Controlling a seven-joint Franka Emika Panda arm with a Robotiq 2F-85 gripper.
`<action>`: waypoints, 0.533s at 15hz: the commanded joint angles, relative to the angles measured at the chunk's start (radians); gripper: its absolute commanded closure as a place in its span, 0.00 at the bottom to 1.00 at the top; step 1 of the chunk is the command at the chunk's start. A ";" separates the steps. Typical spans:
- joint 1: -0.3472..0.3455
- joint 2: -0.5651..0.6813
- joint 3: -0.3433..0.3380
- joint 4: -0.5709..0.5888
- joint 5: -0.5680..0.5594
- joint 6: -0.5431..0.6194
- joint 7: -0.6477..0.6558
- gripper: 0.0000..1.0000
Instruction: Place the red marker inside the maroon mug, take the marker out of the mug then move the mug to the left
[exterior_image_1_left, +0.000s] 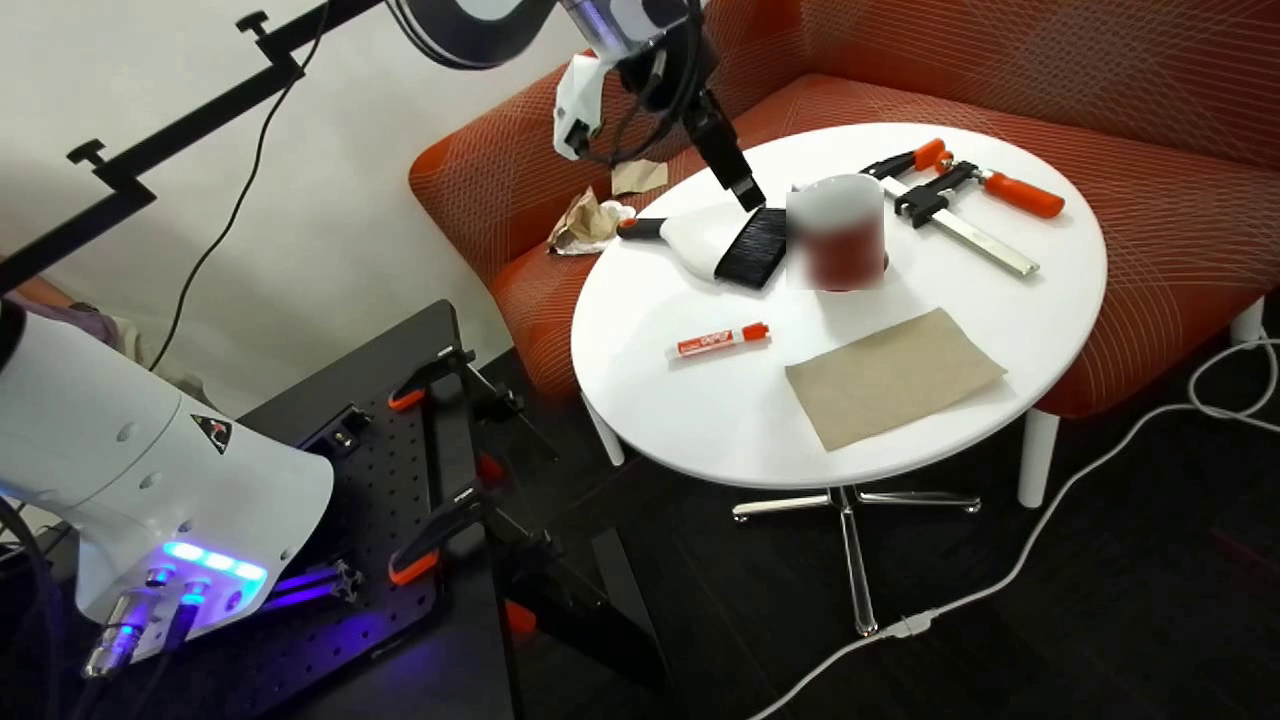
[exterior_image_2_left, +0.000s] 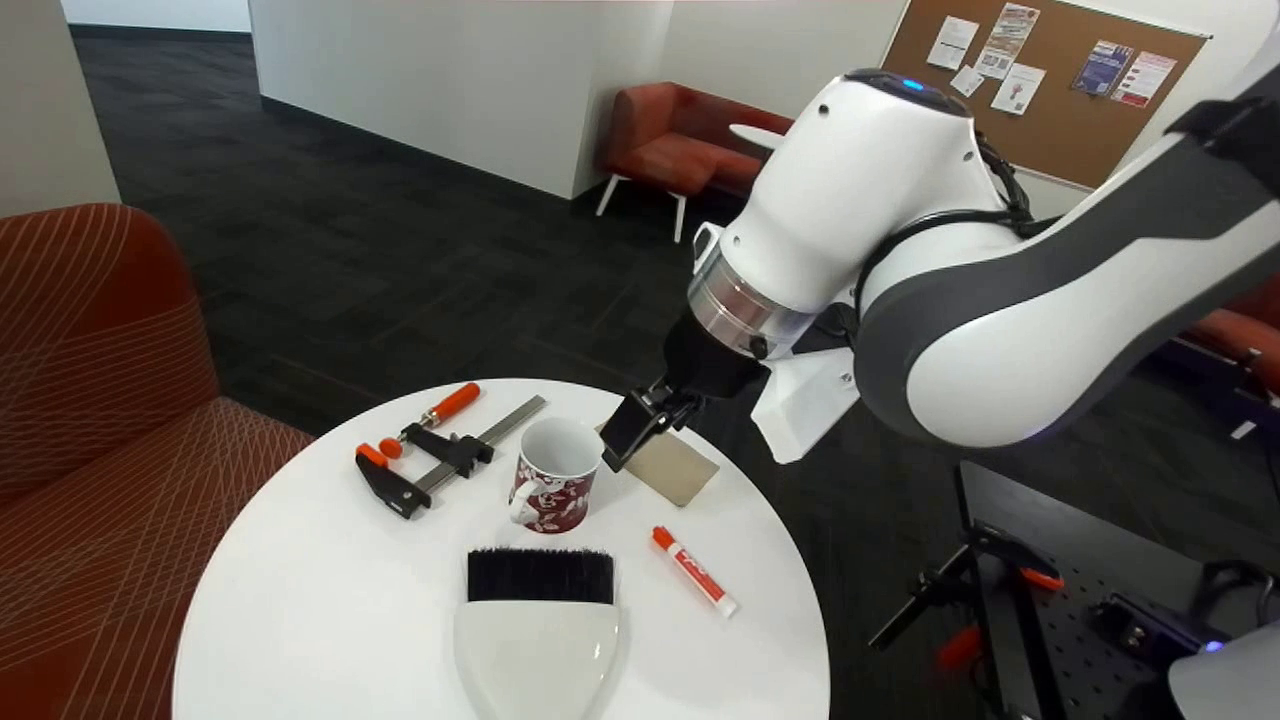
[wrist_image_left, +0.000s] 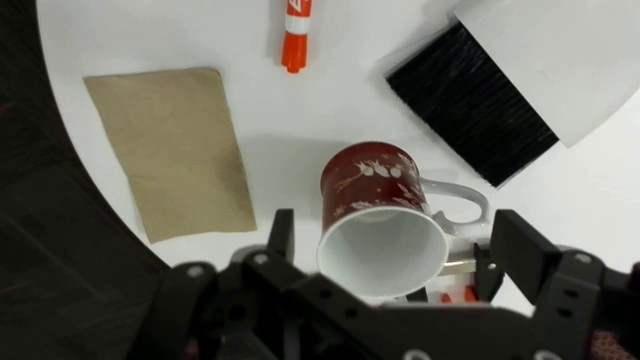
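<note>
The maroon mug (wrist_image_left: 372, 182) stands upright on the white table, its handle to the right in the wrist view. I look down into its pale, bare inside. My gripper (wrist_image_left: 394, 223) stands open above it, with one finger off to each side of the rim and a gap showing at the left finger. In an exterior view the gripper (exterior_image_2_left: 628, 440) hangs beside the mug's rim (exterior_image_2_left: 560, 447). Lying apart on the tabletop is the red marker (exterior_image_1_left: 715, 341), with a whitish band; its far end is cut off in the wrist view.
A white dustpan-like brush with black bristles (wrist_image_left: 472, 107) lies near the mug's handle. A brown paper sheet (exterior_image_1_left: 895, 375) is flat near the table's edge. Behind the mug rests an orange-and-black clamp (exterior_image_2_left: 440, 455). The round white table (exterior_image_1_left: 650, 400) stands against a red sofa (exterior_image_1_left: 1150, 240).
</note>
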 joint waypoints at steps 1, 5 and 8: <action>0.051 0.002 -0.034 0.062 -0.046 -0.053 0.076 0.00; 0.064 0.056 -0.031 0.183 -0.064 -0.115 0.151 0.00; 0.052 0.099 -0.014 0.278 -0.064 -0.205 0.205 0.00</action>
